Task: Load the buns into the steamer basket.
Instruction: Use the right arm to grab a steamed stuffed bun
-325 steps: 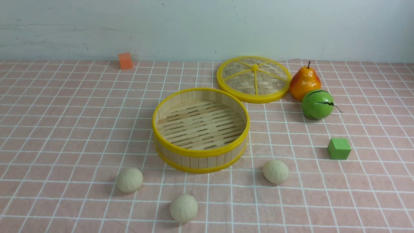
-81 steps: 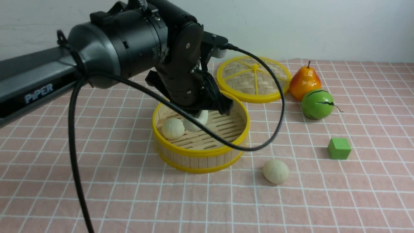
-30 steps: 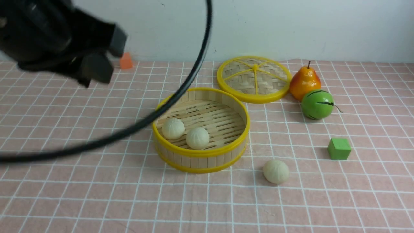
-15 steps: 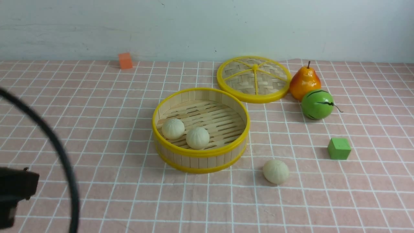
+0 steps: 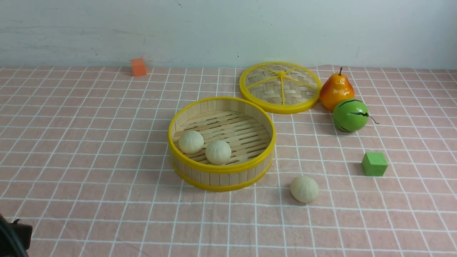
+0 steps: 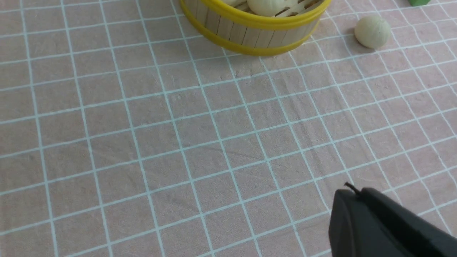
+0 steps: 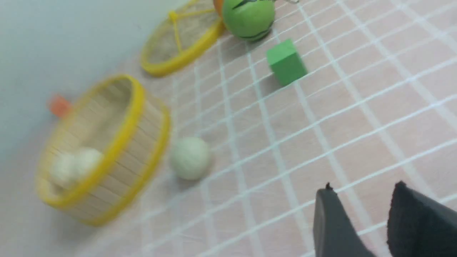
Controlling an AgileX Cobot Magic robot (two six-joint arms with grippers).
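The steamer basket (image 5: 221, 167) stands mid-table with two buns inside, one (image 5: 191, 141) at its left wall and one (image 5: 218, 152) beside it. A third bun (image 5: 304, 189) lies on the cloth just right of the basket's front. My left gripper (image 6: 351, 194) is shut and empty, hovering over bare cloth well short of the basket (image 6: 250, 34) and the loose bun (image 6: 372, 31). My right gripper (image 7: 362, 191) is open and empty, some way from the loose bun (image 7: 189, 158) and the basket (image 7: 135, 117). Only the left gripper's jaws show in the front view.
The woven lid (image 5: 281, 87) lies behind the basket on the right. A pear (image 5: 336, 91) and a green striped ball (image 5: 350, 115) stand next to it, with a green cube (image 5: 374, 164) nearer. An orange cube (image 5: 138, 67) sits by the back wall. A dark bit of the left arm (image 5: 12, 241) shows at the near-left corner.
The left arm has pulled back from high on the left to the near-left corner, almost out of the front view, and its gripper has shut. Two buns have gone into the basket; the third bun and the basket have not moved.
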